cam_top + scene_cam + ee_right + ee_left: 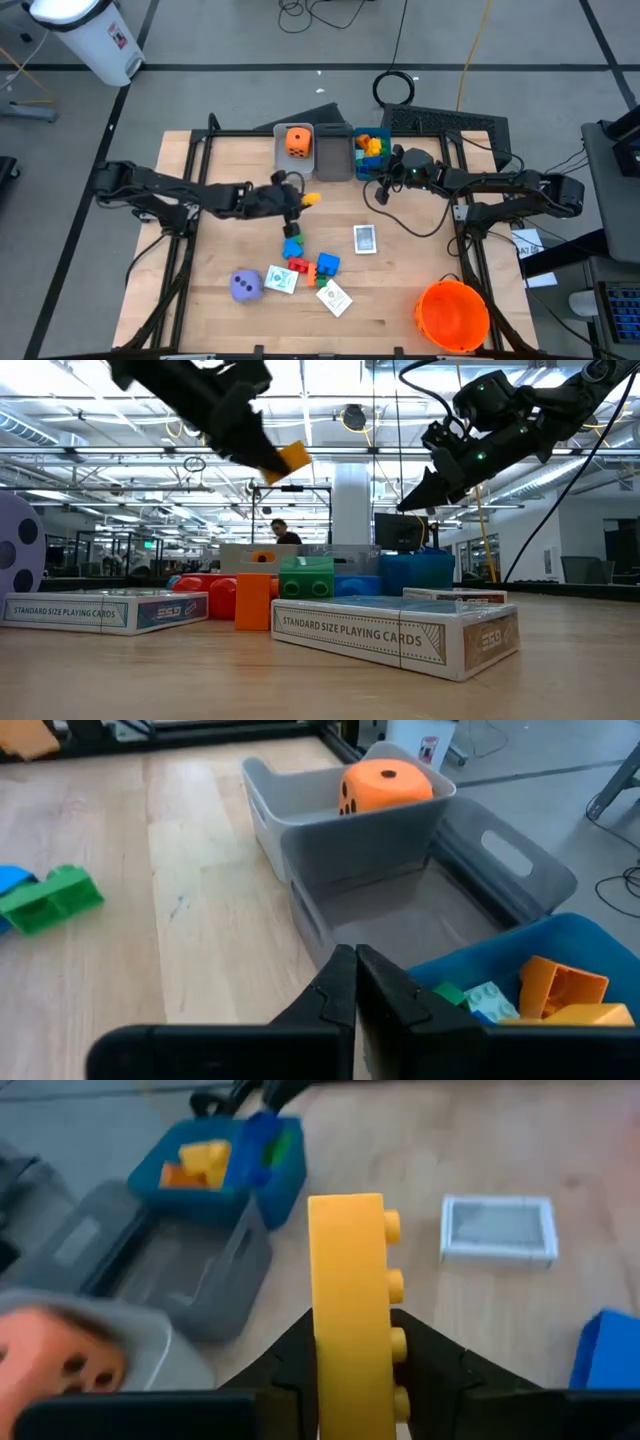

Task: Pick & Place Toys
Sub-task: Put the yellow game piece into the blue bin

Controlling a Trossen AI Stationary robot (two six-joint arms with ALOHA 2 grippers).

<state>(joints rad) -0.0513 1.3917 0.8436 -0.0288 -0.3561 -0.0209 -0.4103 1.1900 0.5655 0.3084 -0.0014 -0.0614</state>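
Observation:
My left gripper (300,199) is shut on a yellow studded block (348,1300) in the air over the middle of the table, near the bins; it also shows in the low view (293,457). My right gripper (355,982) is shut and empty, raised at the near rim of the blue bin (370,152), which holds several blocks. An orange die (297,141) lies in a grey bin (282,155). Blue, red and green blocks (300,255), a purple die (246,286) and card packs (365,239) lie on the table. My left gripper pinches the yellow block's near end (345,1380) between its two fingers, one finger (432,1355) on the studded side and one on the opposite side. The fingers come from the table's left, slanting down. The block sticks out beyond the fingertips, lifted clear of the table.
A second, empty grey bin (335,155) stands between the die's bin and the blue bin. A big orange bucket (453,315) stands at the near right corner. Two of the card packs (281,279) (334,297) lie near the front. Bare wood lies at the left and right.

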